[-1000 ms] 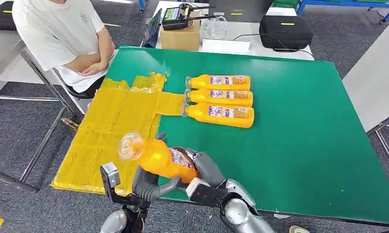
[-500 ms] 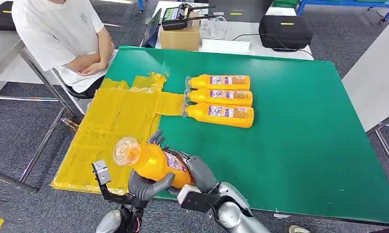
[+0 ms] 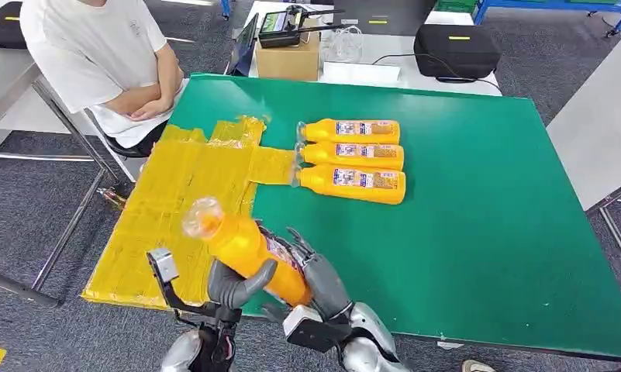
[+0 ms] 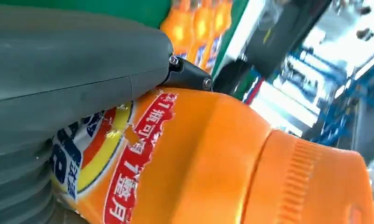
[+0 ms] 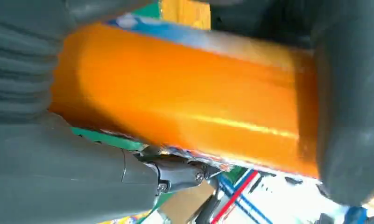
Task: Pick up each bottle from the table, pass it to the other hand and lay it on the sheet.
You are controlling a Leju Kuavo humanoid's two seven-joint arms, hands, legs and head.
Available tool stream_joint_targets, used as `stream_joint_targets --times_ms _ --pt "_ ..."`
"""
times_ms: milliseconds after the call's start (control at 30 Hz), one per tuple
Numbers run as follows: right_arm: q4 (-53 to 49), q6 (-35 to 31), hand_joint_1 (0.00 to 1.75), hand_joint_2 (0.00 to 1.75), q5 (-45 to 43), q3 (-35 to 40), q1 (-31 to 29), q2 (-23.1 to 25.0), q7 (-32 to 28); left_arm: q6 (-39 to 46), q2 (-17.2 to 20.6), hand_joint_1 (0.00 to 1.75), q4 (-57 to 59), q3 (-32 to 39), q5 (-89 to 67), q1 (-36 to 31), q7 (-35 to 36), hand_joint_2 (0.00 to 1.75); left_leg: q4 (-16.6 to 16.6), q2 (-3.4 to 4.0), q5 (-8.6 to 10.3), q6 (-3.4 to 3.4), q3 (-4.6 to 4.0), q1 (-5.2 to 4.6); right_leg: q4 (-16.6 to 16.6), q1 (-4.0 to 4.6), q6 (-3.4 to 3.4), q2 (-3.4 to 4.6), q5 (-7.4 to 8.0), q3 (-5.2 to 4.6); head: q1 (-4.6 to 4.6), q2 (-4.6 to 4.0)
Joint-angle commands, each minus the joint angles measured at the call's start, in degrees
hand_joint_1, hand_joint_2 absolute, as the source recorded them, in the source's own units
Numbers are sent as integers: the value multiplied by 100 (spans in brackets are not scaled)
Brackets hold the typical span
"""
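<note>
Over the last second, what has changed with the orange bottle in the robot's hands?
The held orange plastic bottle tipped more upright, its clear cap swinging toward the yellow sheet. The left hand closed around its body; the right hand spread its fingers, still touching. The three orange bottles lying on the green table and the seated person stayed.

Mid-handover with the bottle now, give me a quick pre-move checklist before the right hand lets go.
1. Left hand wrapped around the held bottle: ok, thumb across its body.
2. Right hand touching the bottle: ok; firmness cannot tell.
3. Bottle clear of the table: ok, raised and tilted, cap toward the yellow sheet.
4. Bare sheet to lay it on: ok.
5. Three waiting bottles undisturbed: ok, lying side by side.
6. Seated person clear of the sheet: ok, arms folded.
</note>
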Motion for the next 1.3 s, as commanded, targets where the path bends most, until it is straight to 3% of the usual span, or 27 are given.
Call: stream_joint_targets --times_ms 33,67,167,267,600,700,800,900,967,1033,1167,1300 --pt "-999 -1032 0 0 386 147 539 -323 -326 1921 -67 175 528 524 -1020 -446 -388 175 -13 -5 2 12 13 0 -10 6 -26 -3 0 11 0 0" --pt "-1153 -1323 0 0 543 140 681 -409 -355 2448 -5 175 733 518 -1530 -556 -480 175 -12 -3 1 7 18 7 -11 12 -24 -7 0 10 -13 0" --pt "-1416 -1479 0 0 621 147 855 -589 -376 2509 103 175 988 579 -1790 -707 -532 175 -18 -46 10 17 13 3 -25 10 -26 -49 -3 16 -2 0" --pt "-1416 -1479 0 0 621 147 855 -589 -376 2509 103 175 988 579 -1790 -707 -532 175 -14 -5 2 15 10 1 -14 6 -20 -13 0 5 -7 0" --pt "-1407 -1470 0 0 617 141 822 -577 -377 2509 88 175 975 564 -1809 -697 -536 175 -14 -6 3 13 9 1 -14 8 -25 -9 0 2 -4 0" --pt "-1564 -1612 0 0 730 85 900 -618 -440 3000 314 175 1095 474 -2956 -868 -522 175 -14 -7 4 13 6 1 -14 7 -23 -11 1 0 -4 0" --pt "-1761 -1607 0 0 789 -121 923 -586 -421 3258 697 175 1779 398 -5412 -1430 378 175 -17 -14 7 17 11 3 -18 11 -32 -16 2 7 -4 0" --pt "-1850 -1370 0 0 601 -286 883 -499 -568 2980 901 175 2500 448 -7238 -1984 1099 175 -17 -16 12 14 6 2 -15 9 -30 -20 4 4 -4 0" --pt "-1852 -1246 0 0 548 -338 788 -403 -652 2374 1032 175 3058 358 -7930 -2429 1541 175 -8 -11 9 9 -1 0 -6 4 -19 -16 2 -4 -4 0" --pt "-1811 -1079 0 0 459 -437 729 -274 -673 1515 1169 175 4038 88 -9034 -3093 2486 175 -7 -12 11 10 -2 2 -5 7 -24 -16 5 -7 -4 0" --pt "-1460 -960 0 0 281 -494 565 -91 -795 1062 1171 175 5304 123 -9462 -3885 2549 175 -4 -11 13 8 0 3 2 7 -21 -13 4 -4 -2 0" --pt "-1238 -995 0 0 158 -515 618 -58 -908 966 1190 175 5494 258 -9444 -4077 2414 175 -12 -4 13 9 12 7 -5 13 -27 -4 5 6 -2 0"
